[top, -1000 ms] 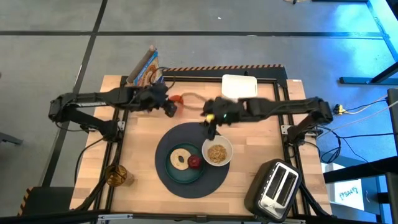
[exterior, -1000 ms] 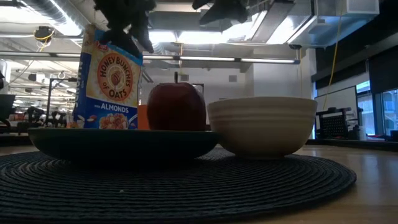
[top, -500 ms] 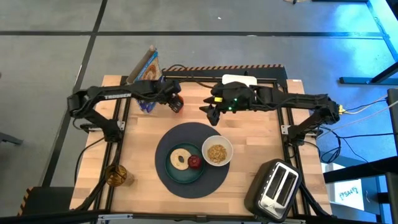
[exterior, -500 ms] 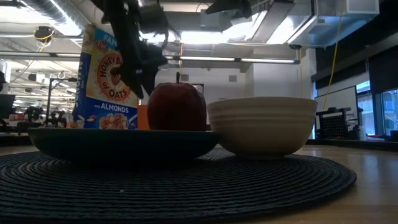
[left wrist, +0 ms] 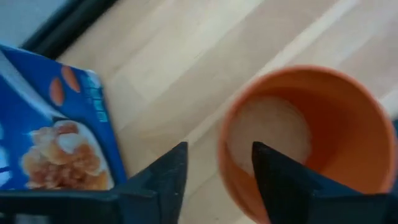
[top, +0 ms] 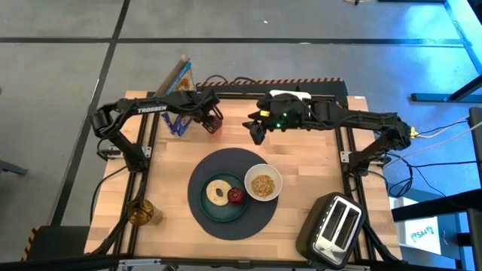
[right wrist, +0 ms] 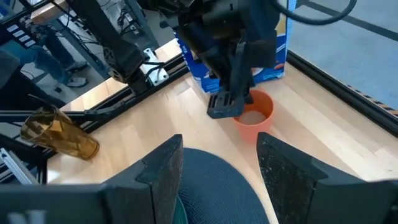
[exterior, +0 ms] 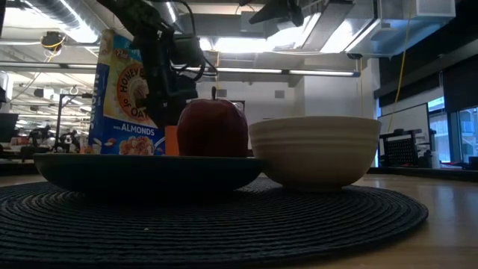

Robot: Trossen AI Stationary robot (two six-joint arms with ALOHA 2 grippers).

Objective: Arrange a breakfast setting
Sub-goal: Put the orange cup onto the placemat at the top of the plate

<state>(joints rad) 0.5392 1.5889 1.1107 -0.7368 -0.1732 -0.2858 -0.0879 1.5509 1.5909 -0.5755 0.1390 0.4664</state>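
Two claws hover at the worktop's (top: 166, 196) far side: the left claw (top: 213, 120) closing over the rim of the small orange cup (top: 212, 124) beside the cereal box (top: 178, 84), the right claw (top: 257, 132) released, empty, above bare wood.

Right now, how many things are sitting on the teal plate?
2 on the teal plate: the bagel at its middle, and the small red apple at the edge nearest the white bowl. Nothing else shows on it.
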